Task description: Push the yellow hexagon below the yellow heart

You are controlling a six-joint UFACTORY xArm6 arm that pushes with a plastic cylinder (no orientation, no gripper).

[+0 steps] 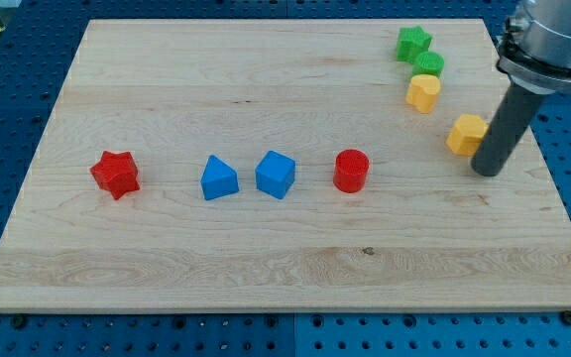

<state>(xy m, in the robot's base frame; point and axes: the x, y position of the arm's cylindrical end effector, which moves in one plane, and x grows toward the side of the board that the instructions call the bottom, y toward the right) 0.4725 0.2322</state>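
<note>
The yellow hexagon (465, 133) lies at the view's right on the wooden board. The yellow heart (423, 92) lies up and to the left of it. My tip (487, 171) rests on the board just to the lower right of the yellow hexagon, the rod close against or touching the block's right side. The rod rises toward the view's top right.
A green star (413, 43) and a green cylinder (428, 64) lie above the yellow heart. A red cylinder (351, 171), a blue cube (276, 175), a blue triangular block (218, 178) and a red star (115, 174) form a row across the middle. The board's right edge (541, 169) is near my tip.
</note>
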